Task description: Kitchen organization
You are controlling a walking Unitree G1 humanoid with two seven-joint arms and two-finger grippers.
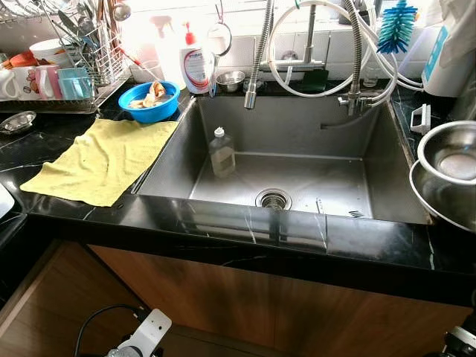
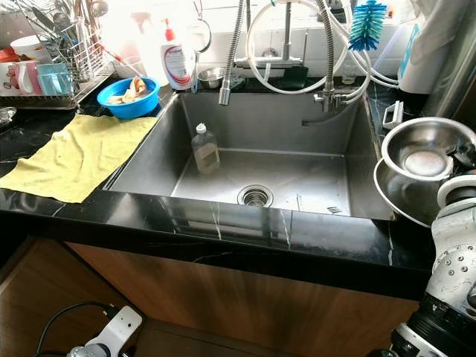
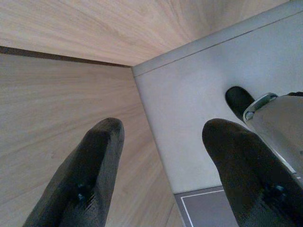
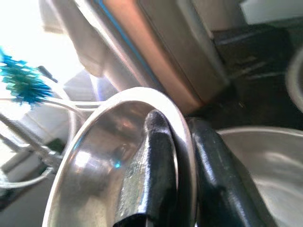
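My right gripper (image 4: 182, 165) is clamped on the steel bowl's (image 2: 424, 156) rim, right of the sink (image 2: 253, 160). The sink basin lies to its left. My left gripper (image 3: 165, 175) hangs spread and idle.

yellow cloth (image 1: 97, 160) flat on counter | blue brush (image 1: 396, 27) hanging | wood cabinet front (image 1: 260, 297) below

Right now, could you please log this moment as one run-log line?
right gripper: shut on steel bowl rim | left gripper: open, idle low | sink: bottle inside

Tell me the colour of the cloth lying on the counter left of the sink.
Yellow. The cloth shows best in the left eye view.
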